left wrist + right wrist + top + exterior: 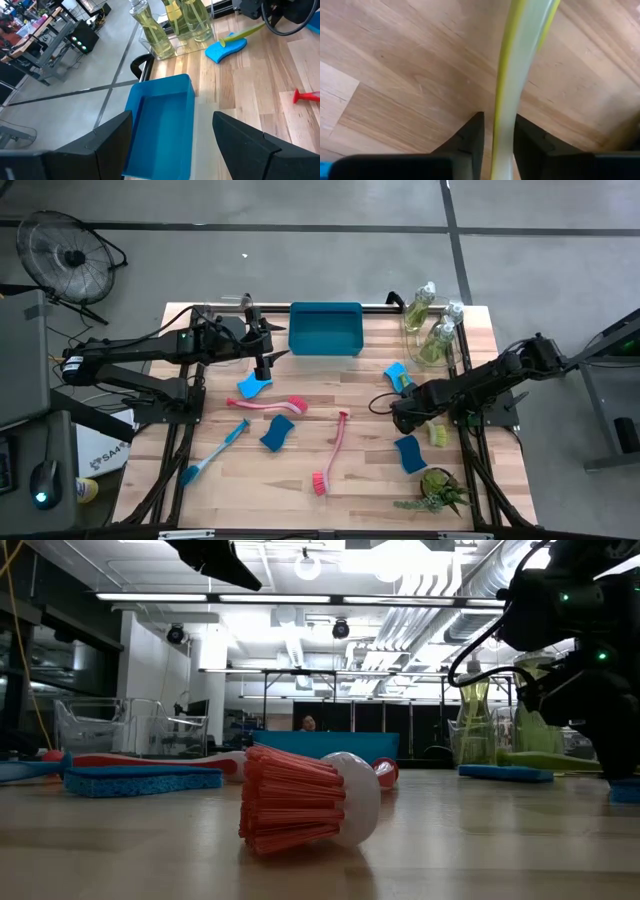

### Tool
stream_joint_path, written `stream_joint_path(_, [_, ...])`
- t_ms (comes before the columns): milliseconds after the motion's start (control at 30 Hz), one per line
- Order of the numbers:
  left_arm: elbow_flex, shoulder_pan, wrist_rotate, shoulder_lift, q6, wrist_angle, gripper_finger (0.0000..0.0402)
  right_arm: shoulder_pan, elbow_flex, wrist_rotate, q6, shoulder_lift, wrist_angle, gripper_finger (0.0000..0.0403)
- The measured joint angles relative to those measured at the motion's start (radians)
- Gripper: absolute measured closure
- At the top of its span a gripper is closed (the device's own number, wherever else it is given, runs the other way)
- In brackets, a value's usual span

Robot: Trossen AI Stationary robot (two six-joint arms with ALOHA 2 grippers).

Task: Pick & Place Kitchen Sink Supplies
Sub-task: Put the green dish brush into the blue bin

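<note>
My right gripper [405, 417] is low over the table's right side, shut on the yellow-green dish brush [425, 415]. My left gripper [264, 362] hangs open in the air beside the blue tray [325, 328], above a blue sponge [252, 387]; in the left wrist view its gripper [172, 120] looks down on the tray [160, 125]. Lying flat on the wood are two pink-red brushes [270, 405] [333, 452], a blue brush [215, 450] and more blue sponges [278, 433] [409, 452]. Clear bottles of yellow-green liquid [430, 325] stand at the far right corner. My right gripper [497, 120] pinches the yellow-green brush's handle [507, 100] between its two fingers, coming from above with the fingers across it. The handle's free end [245, 32] reaches over a blue sponge [397, 372]. Whether the brush is lifted clear I cannot tell.
A small spiky green plant [435, 490] stands near the front right corner, close to my right arm. The bottles sit in a clear holder [175, 47] by the table's far edge. Bare wood shows between the tray and the brushes. A fan [65, 255] stands on the floor beyond the table.
</note>
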Motion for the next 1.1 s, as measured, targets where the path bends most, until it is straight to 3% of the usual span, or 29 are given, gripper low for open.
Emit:
stream_joint_path(233, [0.000, 0.000, 0.000, 0.000, -0.003, 0.000, 0.0133, 0.000, 0.009, -0.002, -0.008, 0.001, -0.002, 0.0364])
stream_joint_path(500, [0.000, 0.000, 0.000, 0.000, -0.003, 0.000, 0.0133, 0.000, 0.066, 0.018, -0.027, 0.003, -0.092, 0.0348])
stream_joint_path(633, [0.000, 0.000, 0.000, 0.000, -0.003, 0.000, 0.0133, 0.000, 0.110, 0.017, -0.064, 0.003, -0.155, 0.0362])
stream_joint_path(933, [0.000, 0.000, 0.000, 0.000, -0.003, 0.000, 0.0133, 0.000, 0.280, 0.030, -0.131, 0.002, -0.329, 0.0352])
stream_joint_path(1100, [0.000, 0.000, 0.002, 0.000, -0.003, 0.001, 0.0133, 0.000, 0.395, 0.089, -0.153, 0.002, -0.425, 0.0354])
